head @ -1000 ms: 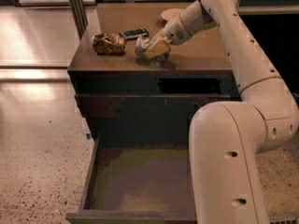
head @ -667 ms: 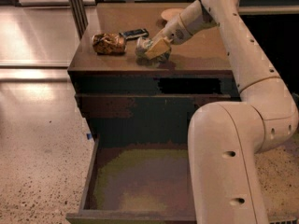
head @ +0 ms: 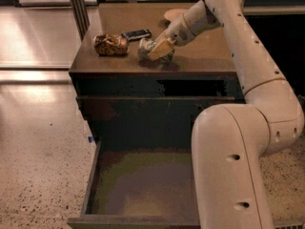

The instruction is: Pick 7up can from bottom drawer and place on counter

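Observation:
The 7up can (head: 146, 47), small and pale silvery-green, stands on the counter (head: 205, 56) near its front middle. My gripper (head: 159, 49) reaches down from the right with its tan fingers (head: 162, 46) opening at the can's right side, low at the counter top. The bottom drawer (head: 90, 175) is pulled out below, and the part of its inside that shows is bare. My arm hides the drawer's right part.
A brown-gold shiny packet (head: 110, 45) lies left of the can. A flat black slab (head: 137, 34) lies behind it. A pale round object (head: 173, 14) sits at the counter's back. Glossy speckled floor (head: 38, 142) spreads to the left. My arm's large white link (head: 228, 166) fills the lower right.

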`<state>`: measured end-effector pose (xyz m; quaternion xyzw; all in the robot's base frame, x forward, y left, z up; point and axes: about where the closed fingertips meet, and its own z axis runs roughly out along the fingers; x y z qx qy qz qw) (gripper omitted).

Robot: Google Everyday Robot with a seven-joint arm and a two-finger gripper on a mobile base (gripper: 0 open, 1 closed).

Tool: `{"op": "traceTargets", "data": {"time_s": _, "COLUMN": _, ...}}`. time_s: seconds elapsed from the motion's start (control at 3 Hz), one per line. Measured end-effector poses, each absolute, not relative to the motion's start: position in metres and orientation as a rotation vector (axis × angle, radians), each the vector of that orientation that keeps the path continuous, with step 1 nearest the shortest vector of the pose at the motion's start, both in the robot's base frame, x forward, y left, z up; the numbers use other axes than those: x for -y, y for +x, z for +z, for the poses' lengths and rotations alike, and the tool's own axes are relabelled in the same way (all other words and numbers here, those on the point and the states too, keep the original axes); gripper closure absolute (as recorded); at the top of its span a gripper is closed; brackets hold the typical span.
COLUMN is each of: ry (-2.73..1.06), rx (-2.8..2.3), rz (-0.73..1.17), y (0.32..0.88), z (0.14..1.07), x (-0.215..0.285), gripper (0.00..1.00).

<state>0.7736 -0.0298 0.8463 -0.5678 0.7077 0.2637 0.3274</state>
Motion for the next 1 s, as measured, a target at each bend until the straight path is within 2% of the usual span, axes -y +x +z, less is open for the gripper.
{"op": "traceTargets", "data": {"time_s": 0.33, "ry": -1.487, "rx": -1.853, "rz": 0.691, "y": 0.7736, "z": 0.8463, "x": 0.0298, "gripper": 0.11}}
{"op": "traceTargets", "data": {"time_s": 0.67, "ry": -1.487, "rx": -1.853, "rz": 0.691, "y": 0.7737, "z": 0.8463, "x": 0.0297, "gripper": 0.0}}
{"op": "traceTargets", "data": {"time_s": 1.0, "ry": -1.487, "rx": -1.853, "rz": 0.691, "y": 0.7737, "z": 0.8463, "x": 0.0297, "gripper": 0.0}}
